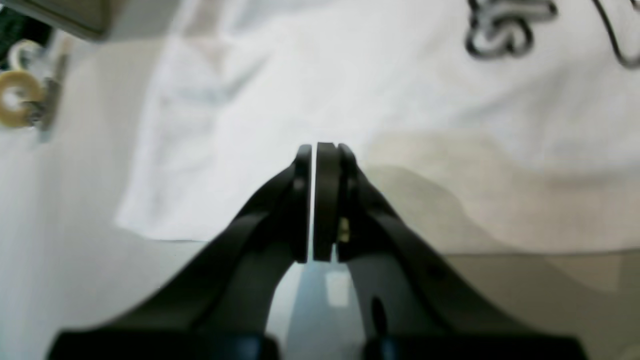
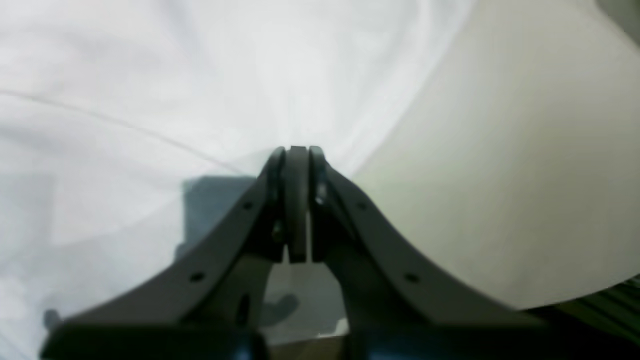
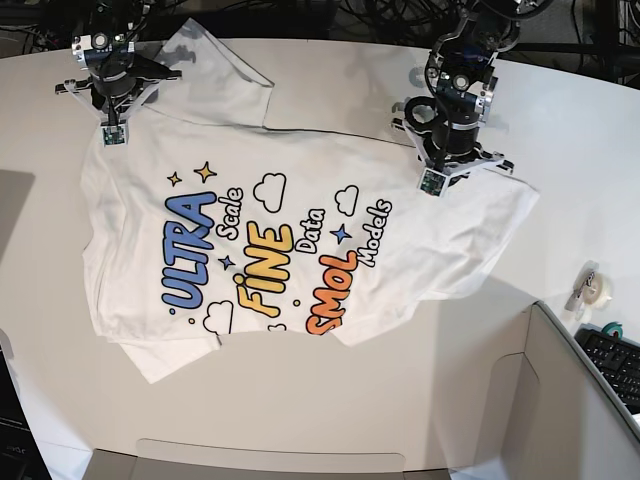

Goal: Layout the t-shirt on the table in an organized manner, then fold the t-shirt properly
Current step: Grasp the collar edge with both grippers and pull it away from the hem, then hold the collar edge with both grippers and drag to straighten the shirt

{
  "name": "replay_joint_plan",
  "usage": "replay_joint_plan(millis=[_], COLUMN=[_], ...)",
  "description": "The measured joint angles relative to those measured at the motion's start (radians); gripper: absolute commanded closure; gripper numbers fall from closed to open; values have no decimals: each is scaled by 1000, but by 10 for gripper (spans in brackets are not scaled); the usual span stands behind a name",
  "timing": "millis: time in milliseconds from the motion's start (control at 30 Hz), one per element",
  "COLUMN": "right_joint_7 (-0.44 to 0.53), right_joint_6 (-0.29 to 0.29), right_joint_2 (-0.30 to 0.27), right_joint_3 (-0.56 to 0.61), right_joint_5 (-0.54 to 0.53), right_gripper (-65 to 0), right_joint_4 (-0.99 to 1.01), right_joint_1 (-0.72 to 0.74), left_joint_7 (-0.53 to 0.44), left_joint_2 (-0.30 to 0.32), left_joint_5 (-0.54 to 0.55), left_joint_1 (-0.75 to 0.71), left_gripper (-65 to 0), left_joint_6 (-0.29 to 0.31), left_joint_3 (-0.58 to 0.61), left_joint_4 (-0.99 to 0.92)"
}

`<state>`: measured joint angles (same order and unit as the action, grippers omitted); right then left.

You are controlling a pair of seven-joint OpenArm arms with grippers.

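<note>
The t-shirt (image 3: 270,230) lies spread on the white table (image 3: 350,400), print up, with its lower left corner doubled under. My right gripper (image 3: 112,135) is at the shirt's upper left edge. In the right wrist view its jaws (image 2: 296,148) are shut, and folds in the white cloth (image 2: 150,75) run together at the tips. My left gripper (image 3: 432,182) hangs over the shirt's upper right part near the hem. It (image 1: 315,147) is shut, with flat cloth (image 1: 350,75) beyond it and its shadow beside it; no cloth shows held.
A grey box-like bin (image 3: 560,400) stands at the front right corner. A tape roll (image 3: 590,285) lies near it on the table, also seen as the tape roll (image 1: 15,97). A keyboard (image 3: 615,360) sits at the right edge. Cables run behind the table.
</note>
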<state>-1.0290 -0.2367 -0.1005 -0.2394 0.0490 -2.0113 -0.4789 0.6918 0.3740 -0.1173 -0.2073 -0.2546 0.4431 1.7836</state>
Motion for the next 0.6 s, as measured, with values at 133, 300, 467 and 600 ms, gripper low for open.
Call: replay_joint_plan(millis=[133,300,467,600], right_joint_7=[9,16,37,37], right_joint_6=[0,2,4,4], right_joint_2=[-84,-151,-213,-236], right_joint_3=[-4,-6,-7,-34], right_joint_5=[7,4,8,0], right_gripper=[0,0,0,0], right_joint_4=[33,97,164,185], right_joint_1=[6,25,58,68], left_joint_7=[-4,-5,-7,-2], left_joint_2=[6,3,6,6], left_joint_5=[-11,-5,-12,-10], left_joint_1=[24,-1,-20,-66], left_gripper=[0,0,0,0], left_joint_6=[-12,-5,-14,-11], left_joint_3=[-12,-10,-10,-11], left_joint_4=[-46,-46,-35,12])
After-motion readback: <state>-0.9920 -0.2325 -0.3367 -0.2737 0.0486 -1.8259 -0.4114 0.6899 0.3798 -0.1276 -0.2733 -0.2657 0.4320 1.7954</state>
